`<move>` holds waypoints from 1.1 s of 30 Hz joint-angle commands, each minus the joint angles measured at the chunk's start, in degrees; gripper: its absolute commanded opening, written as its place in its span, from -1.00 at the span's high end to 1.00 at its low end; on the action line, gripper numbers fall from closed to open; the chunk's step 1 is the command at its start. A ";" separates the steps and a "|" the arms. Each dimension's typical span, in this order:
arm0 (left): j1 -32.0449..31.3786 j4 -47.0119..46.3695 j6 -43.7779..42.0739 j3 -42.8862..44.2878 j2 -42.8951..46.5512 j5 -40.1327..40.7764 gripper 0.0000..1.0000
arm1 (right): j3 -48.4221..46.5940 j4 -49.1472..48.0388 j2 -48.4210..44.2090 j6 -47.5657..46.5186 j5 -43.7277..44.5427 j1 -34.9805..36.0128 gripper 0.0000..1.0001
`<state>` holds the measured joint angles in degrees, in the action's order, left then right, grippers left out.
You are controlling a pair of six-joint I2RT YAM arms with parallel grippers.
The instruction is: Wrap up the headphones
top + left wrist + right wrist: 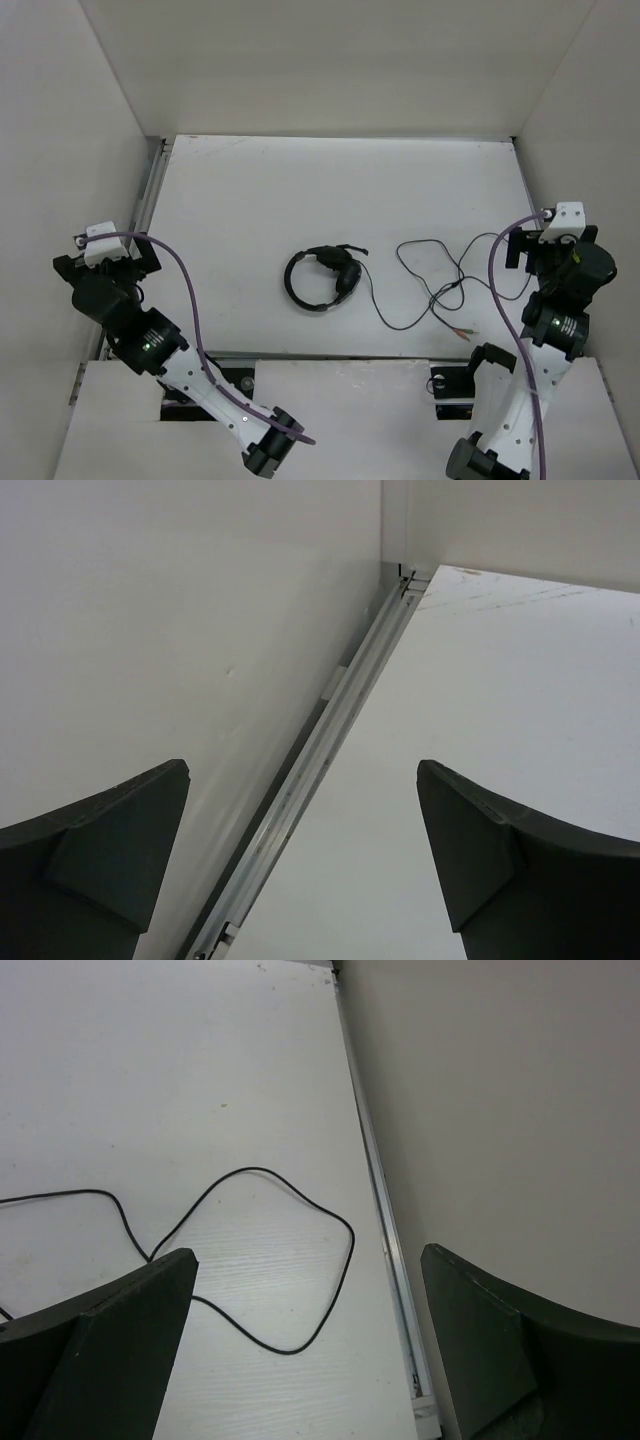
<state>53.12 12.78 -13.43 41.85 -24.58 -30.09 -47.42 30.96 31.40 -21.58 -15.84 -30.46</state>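
Note:
The black headphones (322, 278) lie flat in the middle of the white table, earcups folded together at the right of the band. Their thin black cable (430, 262) trails right in loose loops and ends in small coloured plugs (466, 335) near the front edge. A loop of the cable (349, 1230) shows in the right wrist view. My left gripper (112, 262) (302, 770) is open and empty at the far left, well away from the headphones. My right gripper (540, 250) (310, 1252) is open and empty at the far right, just beyond the cable loops.
White walls enclose the table (330, 190) on three sides. An aluminium rail (330, 730) runs along the left wall, another rail (385, 1230) along the right wall. Thick purple arm cables (190, 300) hang over both arms.

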 commanded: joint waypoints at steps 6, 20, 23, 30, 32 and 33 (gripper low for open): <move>-1.57 -2.58 6.83 1.49 1.55 -0.49 -1.00 | 6.89 -13.90 -8.89 3.47 1.15 2.63 -1.00; -14.04 5.57 9.99 7.19 -4.85 -11.03 -1.00 | 13.66 -24.00 -8.37 8.57 8.28 8.70 -1.00; -22.55 10.68 12.46 6.76 -10.03 -14.38 -1.00 | 17.08 -31.02 -10.30 13.30 5.13 11.07 -1.00; -51.90 10.61 10.62 -1.05 -16.02 5.89 -0.97 | 17.54 -36.76 -3.73 17.19 -2.45 19.50 -1.00; -54.91 9.38 11.93 -2.38 -18.73 7.41 -0.91 | 16.66 -36.67 -1.09 17.10 -2.45 20.65 -1.00; -55.36 9.03 12.81 -2.56 -20.40 7.15 -0.87 | 16.48 -37.11 0.06 17.10 -2.88 21.09 -1.00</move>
<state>-0.23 23.59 -2.28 39.68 -43.16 -28.47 -28.36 -1.41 29.15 -6.17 -16.40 -10.55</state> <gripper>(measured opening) 0.946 0.999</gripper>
